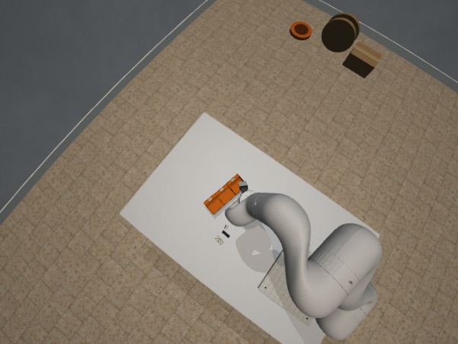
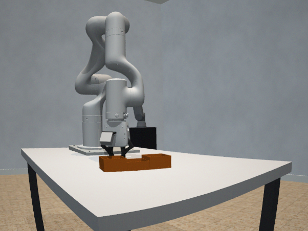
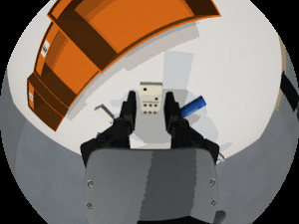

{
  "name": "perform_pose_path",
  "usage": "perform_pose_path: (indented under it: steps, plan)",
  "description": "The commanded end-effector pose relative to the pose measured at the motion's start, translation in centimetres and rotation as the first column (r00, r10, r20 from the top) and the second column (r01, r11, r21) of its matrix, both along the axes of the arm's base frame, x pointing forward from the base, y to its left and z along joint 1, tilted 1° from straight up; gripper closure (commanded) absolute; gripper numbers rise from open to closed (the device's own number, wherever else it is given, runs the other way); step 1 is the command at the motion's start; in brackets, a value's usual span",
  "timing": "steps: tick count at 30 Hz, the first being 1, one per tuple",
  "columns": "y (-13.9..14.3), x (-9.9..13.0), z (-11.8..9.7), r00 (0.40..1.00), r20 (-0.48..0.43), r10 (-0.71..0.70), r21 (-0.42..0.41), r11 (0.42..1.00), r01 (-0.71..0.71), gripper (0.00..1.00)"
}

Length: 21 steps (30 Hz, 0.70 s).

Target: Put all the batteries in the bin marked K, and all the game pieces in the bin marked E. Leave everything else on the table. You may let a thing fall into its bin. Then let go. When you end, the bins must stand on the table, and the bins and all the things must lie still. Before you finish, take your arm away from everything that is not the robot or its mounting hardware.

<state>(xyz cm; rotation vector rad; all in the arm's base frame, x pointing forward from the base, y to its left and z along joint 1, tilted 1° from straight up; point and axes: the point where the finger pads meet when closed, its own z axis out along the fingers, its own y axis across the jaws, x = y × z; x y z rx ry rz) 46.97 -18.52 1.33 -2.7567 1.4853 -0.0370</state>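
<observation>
Table: a white rectangular table (image 1: 182, 160) (image 2: 179, 184) on dark legs carries the arm, the bins and the loose things.
Arm: the pale grey six-joint arm (image 1: 297, 236) (image 2: 115, 64) stands on a light base plate (image 1: 274, 289) at one end of the table. It folds up and over, and its last link points straight down beside the bins.
Bins: three orange open-topped square bins (image 1: 224, 195) (image 2: 115, 164) (image 3: 133, 9) stand side by side in one row, touching. Small pale labels sit on their outer walls, but the letters are too small to read, so K and E cannot be told apart.
Claw: the black two-fingered claw (image 2: 117, 154) (image 3: 149, 102) hangs low, just behind the bin row in the exterior view. Its fingers stand partly apart and grip nothing.
Game piece: a cream-white flat rectangular domino tile (image 1: 218, 240) (image 3: 150, 91) with dark pips lies face up on the table, outside the bins. In the wrist view it shows in the gap between the two fingers. In the top view it is hidden under the arm's wrist.
Battery: a small blue cylindrical battery (image 3: 194, 106) lies on its side on the table, just beside the domino tile and outside the bins.
Other: a tiny bent grey metal piece (image 3: 102, 111) lies on the table on the tile's other side. What it is cannot be told.
</observation>
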Motion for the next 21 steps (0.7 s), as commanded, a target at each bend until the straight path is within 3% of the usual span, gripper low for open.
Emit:
perform_pose_path:
  steps: [1,4,5,21]
  plan:
    - [-0.03,0.07,0.06,1.000,0.002,0.000,-0.001,1.000,0.000,0.59]
    - [-0.03,0.07,0.06,1.000,0.002,0.000,-0.001,1.000,0.000,0.59]
    - [-0.03,0.07,0.06,1.000,0.002,0.000,-0.001,1.000,0.000,1.00]
    - [-0.03,0.07,0.06,1.000,0.002,0.000,-0.001,1.000,0.000,1.00]
